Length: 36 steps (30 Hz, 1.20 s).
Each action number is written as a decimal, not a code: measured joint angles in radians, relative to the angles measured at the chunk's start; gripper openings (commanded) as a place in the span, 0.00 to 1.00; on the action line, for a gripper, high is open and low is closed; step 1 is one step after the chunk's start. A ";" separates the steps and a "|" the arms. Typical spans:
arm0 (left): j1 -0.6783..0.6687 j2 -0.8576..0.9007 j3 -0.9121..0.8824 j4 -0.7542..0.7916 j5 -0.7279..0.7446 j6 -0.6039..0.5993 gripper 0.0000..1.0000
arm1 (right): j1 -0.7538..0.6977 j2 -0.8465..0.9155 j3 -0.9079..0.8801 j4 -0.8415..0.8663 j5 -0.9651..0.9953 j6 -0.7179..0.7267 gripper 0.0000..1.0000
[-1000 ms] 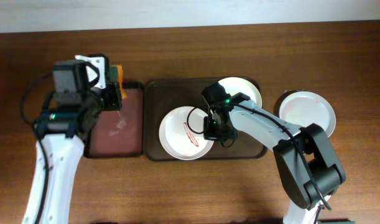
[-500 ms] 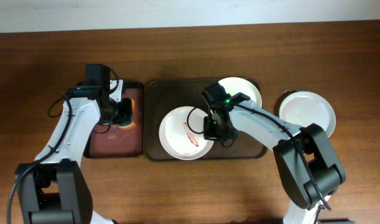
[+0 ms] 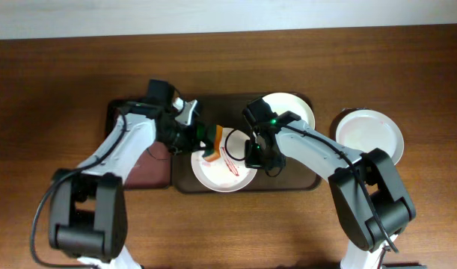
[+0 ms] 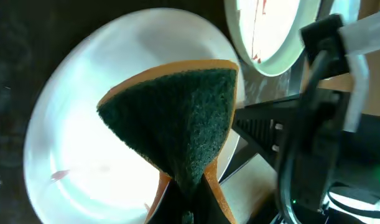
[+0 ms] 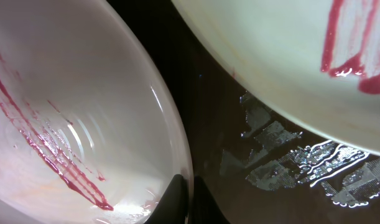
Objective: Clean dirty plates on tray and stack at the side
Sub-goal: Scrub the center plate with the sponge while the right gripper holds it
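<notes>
A white plate with red streaks (image 3: 222, 166) lies at the front left of the dark brown tray (image 3: 185, 179). My right gripper (image 3: 253, 155) is shut on its right rim (image 5: 177, 155). My left gripper (image 3: 200, 137) is shut on an orange sponge with a green scouring face (image 3: 213, 142), held over that plate's upper left; it also shows in the left wrist view (image 4: 177, 124). A second streaked plate (image 3: 292, 108) leans at the tray's back right, also in the right wrist view (image 5: 301, 56). A plain white plate (image 3: 369, 134) lies on the table to the right of the tray.
A narrower reddish-brown tray with a black rim (image 3: 146, 168) lies left of the dark tray, partly under my left arm. The wooden table (image 3: 228, 232) stretches to the front. Water drops glisten on the dark tray's floor (image 5: 289, 162).
My left arm has swung right from the reddish-brown tray, carrying the sponge to a spot over the streaked plate. My right gripper has stayed on the plate's rim.
</notes>
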 measured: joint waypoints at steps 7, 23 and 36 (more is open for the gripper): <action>-0.064 0.121 0.000 0.050 0.148 -0.018 0.00 | 0.000 0.000 0.000 0.000 0.000 0.000 0.04; -0.150 0.190 -0.053 0.140 0.191 -0.019 0.00 | 0.000 0.000 0.000 -0.001 0.000 0.000 0.04; -0.163 0.190 -0.076 0.234 0.129 -0.261 0.00 | 0.000 0.000 0.000 -0.002 0.000 0.000 0.04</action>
